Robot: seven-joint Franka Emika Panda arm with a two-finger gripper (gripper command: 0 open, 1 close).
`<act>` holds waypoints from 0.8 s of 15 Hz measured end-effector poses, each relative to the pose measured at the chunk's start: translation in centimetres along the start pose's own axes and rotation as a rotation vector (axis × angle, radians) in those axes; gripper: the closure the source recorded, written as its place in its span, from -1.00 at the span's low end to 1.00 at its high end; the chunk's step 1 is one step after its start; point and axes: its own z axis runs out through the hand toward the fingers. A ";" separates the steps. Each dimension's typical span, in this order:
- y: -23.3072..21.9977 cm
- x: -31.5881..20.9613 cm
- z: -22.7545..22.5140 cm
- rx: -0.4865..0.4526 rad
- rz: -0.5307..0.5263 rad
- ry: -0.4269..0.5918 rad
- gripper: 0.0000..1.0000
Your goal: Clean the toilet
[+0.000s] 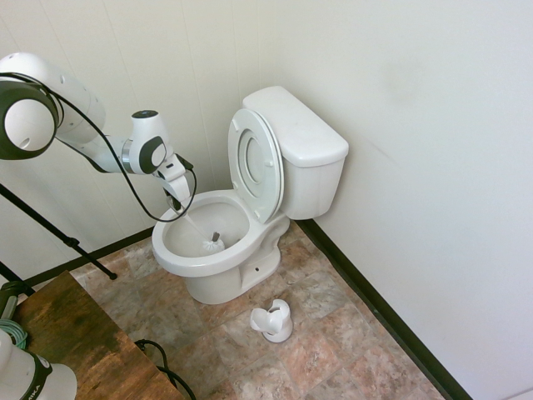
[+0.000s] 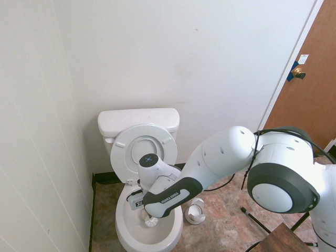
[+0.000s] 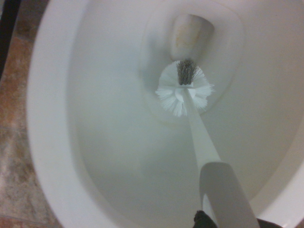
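The white toilet (image 1: 301, 140) stands in the corner with its seat and lid (image 1: 256, 162) raised against the tank. My gripper (image 1: 178, 202) hangs over the bowl's far rim, shut on the thin white handle of a toilet brush (image 1: 211, 245). The handle slants down into the bowl, and the bristle head rests low inside it. In the wrist view the brush head (image 3: 185, 89) sits just in front of the stained drain opening (image 3: 191, 32). From the other side, the toilet (image 2: 138, 122) is partly covered by my arm, and the brush head (image 2: 150, 221) shows below the gripper (image 2: 136, 201).
A small white brush holder (image 1: 272, 321) stands on the tiled floor beside the toilet's base, also in the second exterior view as the holder (image 2: 196, 212). Walls close in behind and beside the toilet. A wooden table (image 1: 83, 333) is at the near left; a brown door (image 2: 315, 84) is at the right.
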 end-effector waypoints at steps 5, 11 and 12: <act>2.6 5.3 -0.9 0.011 0.064 0.018 1.00; 0.0 9.9 0.0 0.105 0.101 0.064 1.00; -1.1 10.1 0.0 0.119 0.097 0.071 1.00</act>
